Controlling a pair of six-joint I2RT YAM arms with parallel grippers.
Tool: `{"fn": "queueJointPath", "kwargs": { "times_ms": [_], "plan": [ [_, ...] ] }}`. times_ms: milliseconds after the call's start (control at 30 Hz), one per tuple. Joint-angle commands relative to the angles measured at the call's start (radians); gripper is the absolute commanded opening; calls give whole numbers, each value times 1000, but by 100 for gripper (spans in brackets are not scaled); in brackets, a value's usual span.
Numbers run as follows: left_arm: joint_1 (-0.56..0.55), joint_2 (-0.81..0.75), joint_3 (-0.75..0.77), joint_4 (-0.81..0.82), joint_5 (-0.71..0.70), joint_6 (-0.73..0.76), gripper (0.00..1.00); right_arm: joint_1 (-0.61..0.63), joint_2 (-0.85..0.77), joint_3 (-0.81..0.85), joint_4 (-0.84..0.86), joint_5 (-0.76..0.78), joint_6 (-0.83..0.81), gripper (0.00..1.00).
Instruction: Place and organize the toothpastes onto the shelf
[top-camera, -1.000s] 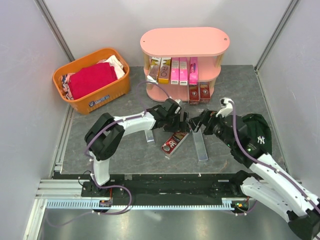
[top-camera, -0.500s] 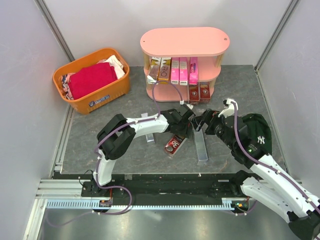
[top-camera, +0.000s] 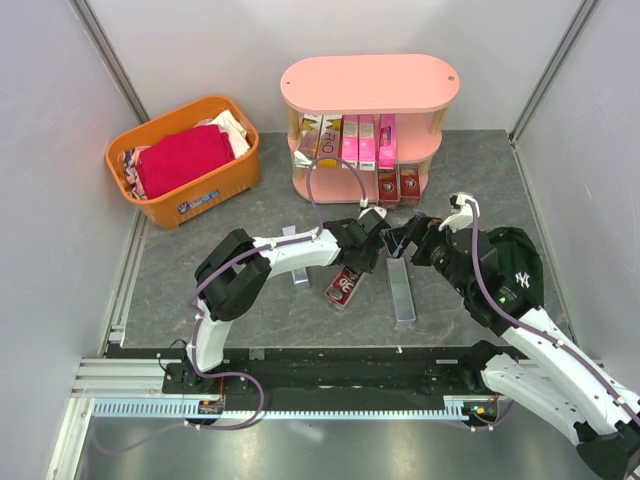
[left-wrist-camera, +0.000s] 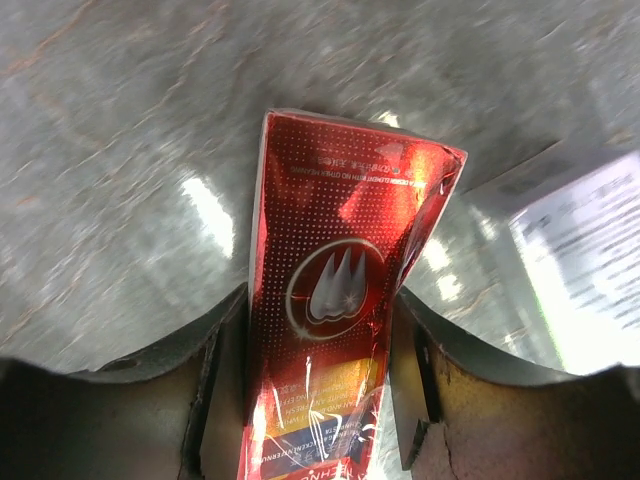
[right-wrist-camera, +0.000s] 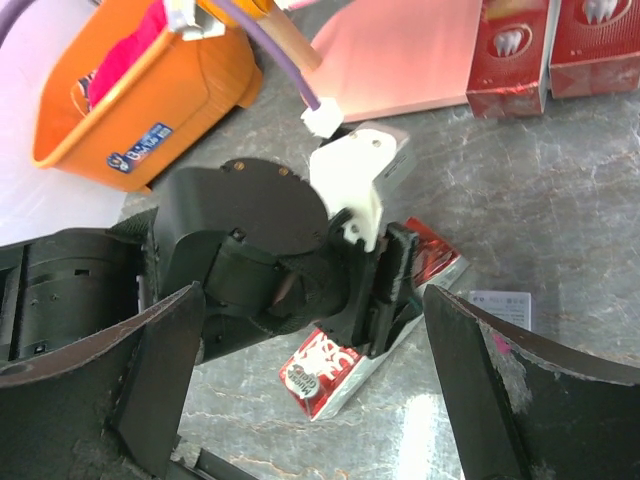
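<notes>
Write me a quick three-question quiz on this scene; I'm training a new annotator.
1. Which colour of carton lies between the fingers of the left gripper? A pink, B dark red, C silver.
2. True or false: the right gripper is shut on a carton.
3. Fill in: the red cloth lies in the ____ basket.
Key: 1 B, the dark red carton. 2 False, it is open. 3 orange.
</notes>
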Motion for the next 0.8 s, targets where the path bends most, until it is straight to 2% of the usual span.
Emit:
{"fn": "queueJointPath", "kwargs": {
  "times_ms": [0,267,333,500,533,600,767],
  "plan": [
    [26,-139,-39,24,-50,22,51,0,4,62,37,13,-10,98],
    [158,-415,-156,159,62,-5,51,1,25,74,108,-15,-19,98],
    [224,-469,-177,211,144,-39,49,0,42,81,134,-45,-19,98],
    [371,-599,-228,273,225,-175,47,1,122,79,204,-123,-15,98],
    [396,-621,-266,299,286,-205,47,3,137,81,215,-140,-15,98],
    [467,-683,-321,418,334,-313,47,18,183,78,221,-147,-15,98],
    [568,-805,-619,775,404,-586,45,140,246,73,290,-70,-35,98]
  ]
}}
